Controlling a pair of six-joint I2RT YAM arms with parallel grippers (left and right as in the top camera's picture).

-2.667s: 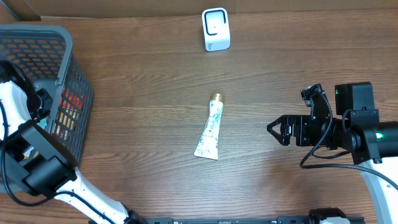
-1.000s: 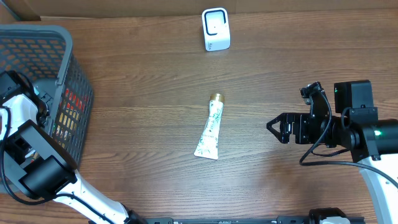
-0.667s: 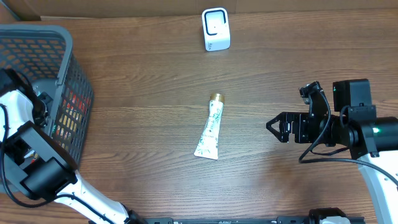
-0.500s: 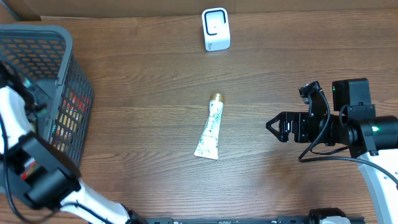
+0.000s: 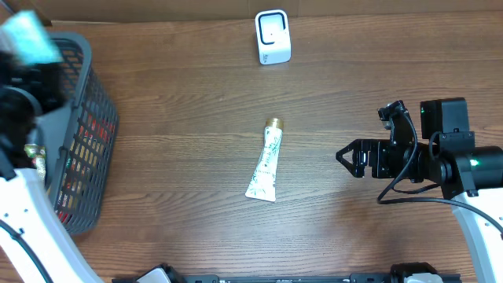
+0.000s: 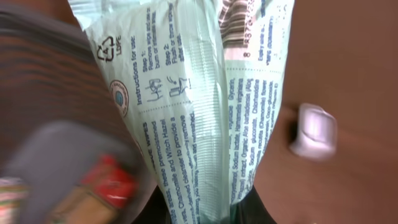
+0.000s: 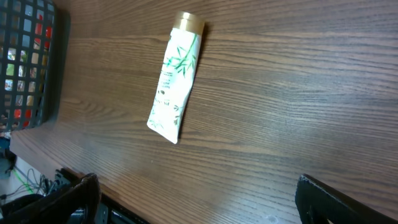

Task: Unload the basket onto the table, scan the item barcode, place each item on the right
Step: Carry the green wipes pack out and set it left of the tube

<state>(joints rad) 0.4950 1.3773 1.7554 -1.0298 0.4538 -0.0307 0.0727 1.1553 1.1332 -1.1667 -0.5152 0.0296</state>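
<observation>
Overhead and wrist views, item lifted out of the basket. The left hand [image 6: 208, 216] is seen pinched on the lower end of a pale green packet [image 6: 205, 106], its dark fingers [image 6: 252, 211] only just showing at the bottom edge of the left wrist view. The packet is held in the air above the far rim of the basket [image 5: 82, 94], at the left end of the tabletop [image 5: 181, 157], and is blurred in the overhead view. Its printed back is turned to the wrist camera; part of a barcode [image 6: 239, 15] is seen at its upper end, beside small lettering and a recycling mark. The white scanner [image 5: 273, 37] is stood at the far edge of the tabletop, well apart from the packet. A white tube [image 5: 266, 162] with a gold cap is laid flat near the middle of the tabletop, cap towards the scanner, touched by neither hand. The right hand [image 5: 350, 159] is held spread wide and empty above the tabletop, to the right of the tube and pointed towards it. Red goods [image 5: 90, 127] are seen through the basket's mesh.
</observation>
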